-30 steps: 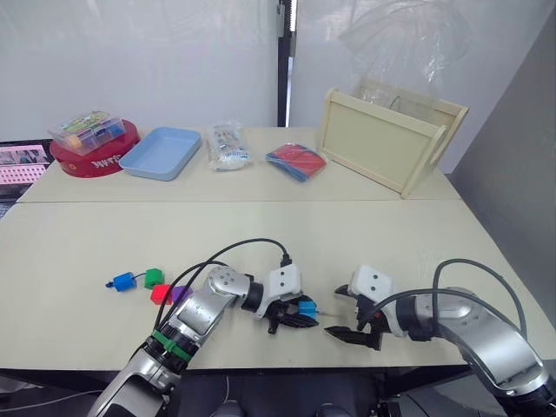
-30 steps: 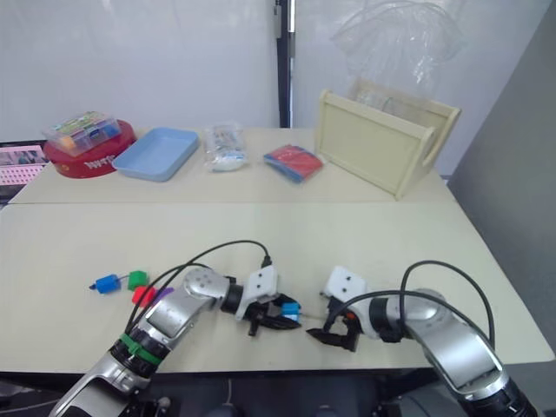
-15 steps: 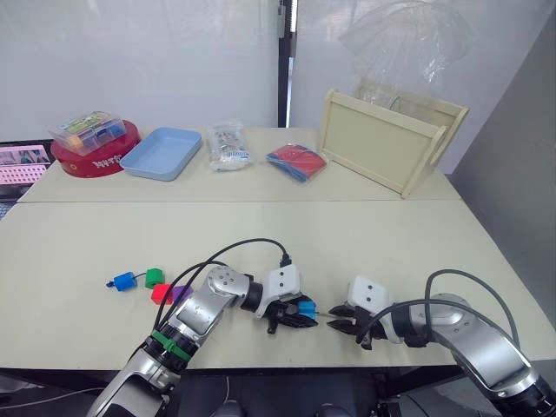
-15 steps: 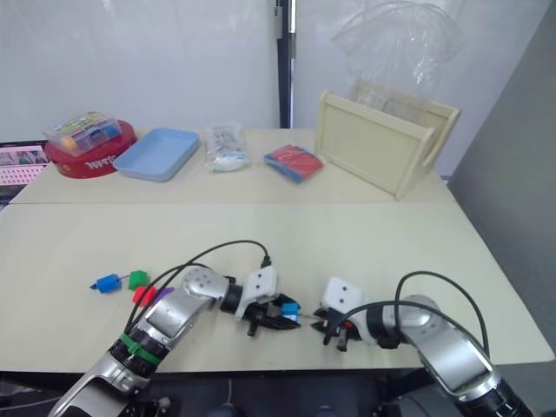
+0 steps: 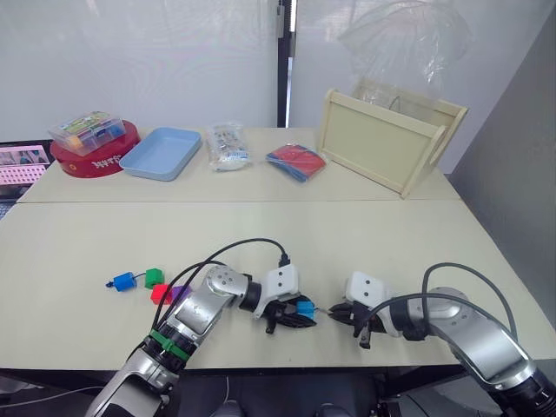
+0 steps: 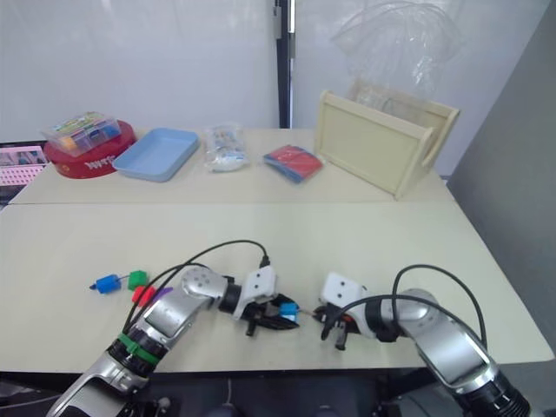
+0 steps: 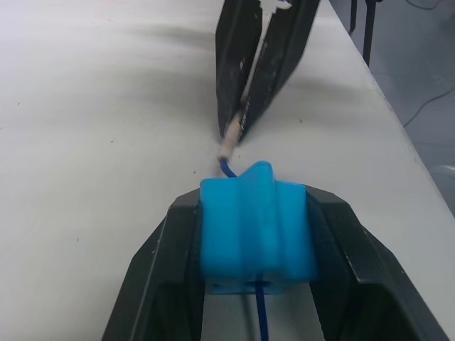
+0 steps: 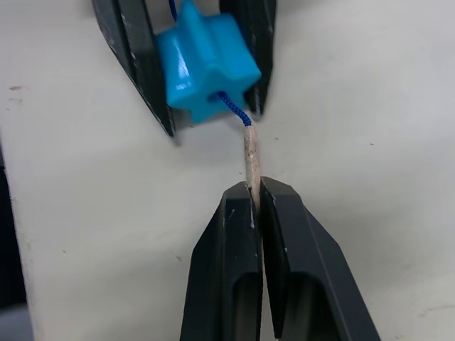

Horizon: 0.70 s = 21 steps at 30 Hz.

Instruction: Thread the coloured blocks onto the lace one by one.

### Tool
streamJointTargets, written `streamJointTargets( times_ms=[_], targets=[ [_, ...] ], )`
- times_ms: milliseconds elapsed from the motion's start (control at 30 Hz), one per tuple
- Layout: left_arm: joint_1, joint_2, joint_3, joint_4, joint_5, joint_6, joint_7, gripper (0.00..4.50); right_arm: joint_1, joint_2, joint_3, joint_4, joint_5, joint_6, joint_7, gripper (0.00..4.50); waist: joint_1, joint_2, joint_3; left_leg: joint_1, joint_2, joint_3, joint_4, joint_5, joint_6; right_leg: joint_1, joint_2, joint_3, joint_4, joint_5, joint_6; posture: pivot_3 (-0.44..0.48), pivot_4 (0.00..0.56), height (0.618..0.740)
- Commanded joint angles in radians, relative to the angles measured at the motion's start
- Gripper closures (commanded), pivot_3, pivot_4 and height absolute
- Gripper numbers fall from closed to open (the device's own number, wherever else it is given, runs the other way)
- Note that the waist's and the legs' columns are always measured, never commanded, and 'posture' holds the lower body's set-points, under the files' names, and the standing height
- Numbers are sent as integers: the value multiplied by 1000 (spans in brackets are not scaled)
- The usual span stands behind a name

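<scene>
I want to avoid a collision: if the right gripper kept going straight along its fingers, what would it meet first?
Most likely the cyan block, clamped in the left gripper. The right gripper pinches the lace's pale tip, pointing straight at it.

Bare table (image 5: pixel 365 248) lies open behind and to either side of the two grippers, which face each other tip to tip at the near edge. The left gripper (image 5: pixel 295 314) and right gripper (image 5: pixel 346 313) are close together, with the lace (image 8: pixel 249 153) bridging the narrow gap between them. Left of the left arm, the blocks (image 5: pixel 156 287) lie in a cluster. The wooden tray (image 5: pixel 387 139), blue tray (image 5: pixel 161 153) and packets (image 5: pixel 228 144) stand well apart along the far edge.
</scene>
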Motion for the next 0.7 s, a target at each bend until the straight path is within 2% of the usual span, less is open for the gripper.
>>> streamJointTargets(
  times_ms=[33, 100, 233, 333, 467, 700],
  targets=[
    [-5, 32, 38, -25, -6, 7, -6, 3121, -8, -3, -1, -20, -5, 1, -1, 4500, -1, 0, 0, 0, 0, 0, 0, 0, 0, 0, 0, 0, 0, 0, 0, 0, 150, 740],
    [0, 63, 63, -42, -19, 27, -10, 3121, -6, -3, 3, -25, -8, 2, -4, 4500, -1, 0, 0, 0, 0, 0, 0, 0, 0, 0, 0, 0, 0, 0, 0, 0, 150, 740],
    [14, 182, 119, -38, -28, 19, -61, 3121, 5, -21, 8, -17, -32, -5, -8, 4500, -4, 0, 0, 0, 0, 0, 0, 0, 0, 0, 0, 0, 0, 0, 0, 0, 150, 740],
    [13, 293, 157, 33, -14, -30, -122, 3121, 26, -34, -7, -14, -37, -16, -7, 4500, -3, 0, 0, 0, 0, 0, 0, 0, 0, 0, 0, 0, 0, 0, 0, 0, 150, 740],
    [7, 392, 177, 127, 17, -126, -186, 3121, 48, -47, -26, -26, -31, -22, -12, 4500, 0, 0, 0, 0, 0, 0, 0, 0, 0, 0, 0, 0, 0, 0, 0, 0, 150, 740],
    [-10, 505, 198, 243, 45, -236, -269, 3121, 58, -97, -92, -31, -29, -4, -24, 4500, -5, 0, 0, 1, 1, 0, -1, 0, 0, 0, 0, 0, 0, 0, 0, 0, 150, 740]
  ],
)
